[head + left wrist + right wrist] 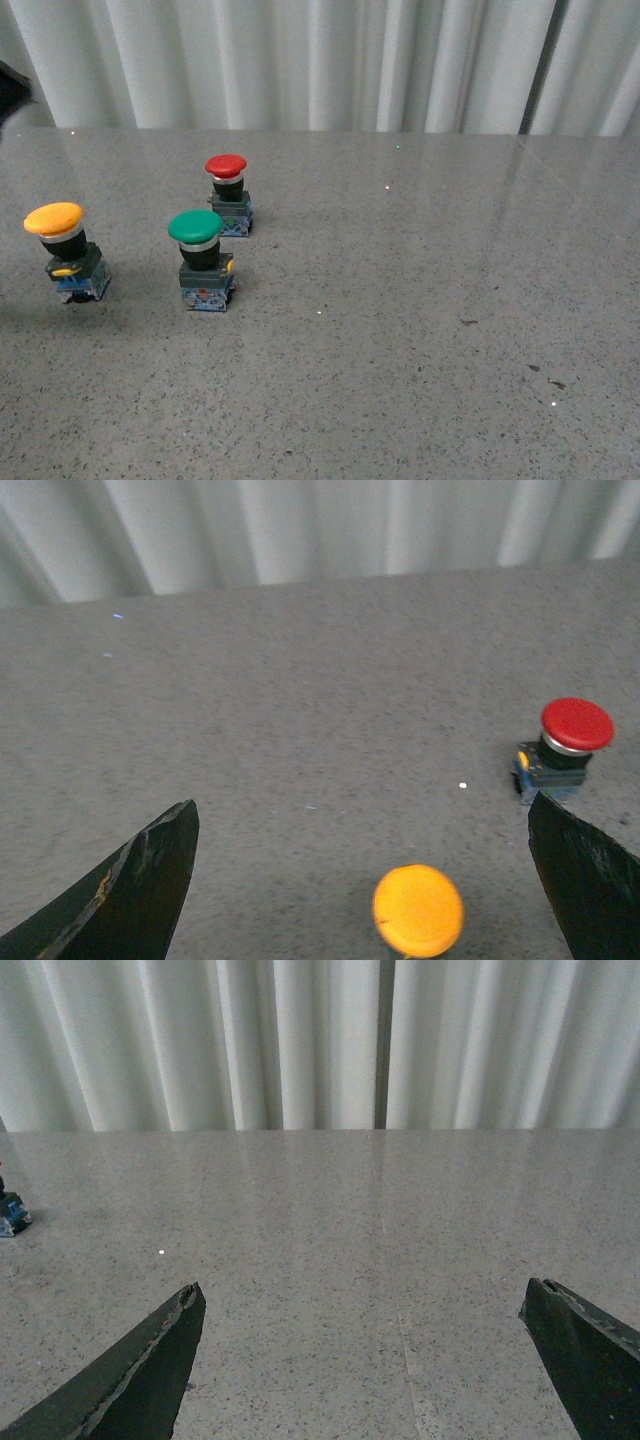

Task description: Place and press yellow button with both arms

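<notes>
The yellow button (65, 250) stands upright on the grey table at the far left of the front view, its yellow cap on a black body with a bluish base. In the left wrist view its cap (418, 910) lies below and between the wide-apart fingers of my open left gripper (365, 825), nearer the one beside the red button, touching neither. My right gripper (362, 1300) is open over bare table with nothing between its fingers. Neither gripper shows in the front view; only a dark piece of an arm (10, 90) sits at the upper left edge.
A green-capped button (203, 260) stands just right of the yellow one, and a red-capped button (229, 194) behind it, also seen as the red-capped button (570, 745) in the left wrist view. The speckled grey table (420, 300) runs back to a white curtain (320, 60).
</notes>
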